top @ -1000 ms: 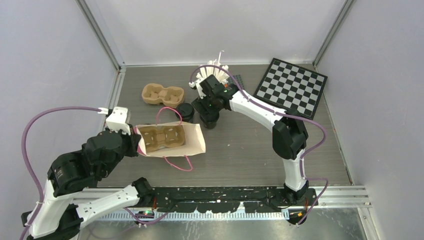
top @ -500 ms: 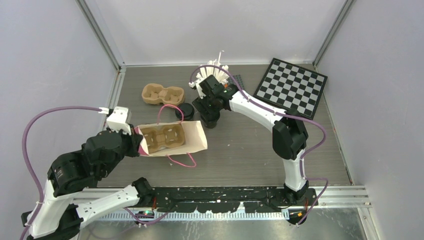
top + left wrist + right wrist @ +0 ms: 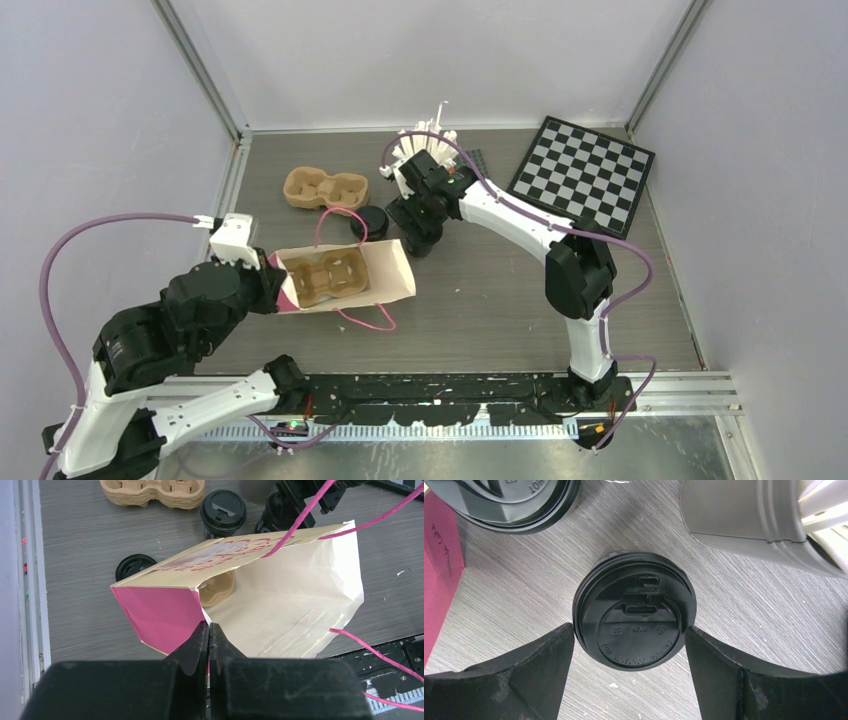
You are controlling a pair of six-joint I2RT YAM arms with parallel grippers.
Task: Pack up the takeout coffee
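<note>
The right gripper hangs spread wide over a lidded coffee cup. The cup stands on the table squarely between the two fingers, one tip just beside each side of the black lid; whether the tips touch the rim cannot be told. The step in hand looks like the grasp on this cup. It pays to drop lower first, so the fingers close on the paper wall under the lid rather than on the rim, which could pop off. The squeeze should be gentle, since a paper cup dents. The second coffee cup stands ahead and to the left of the fingers and the grey cup ahead and to the right, both near, so the lift is best made straight up before any sideways travel. Left of the fingers is the paper bag, pinched at its pink edge by the left gripper, whose fingers are pressed together on it. A pulp tray sits inside, just ahead of those fingers, and the cup should go upright into one of its wells.
</note>
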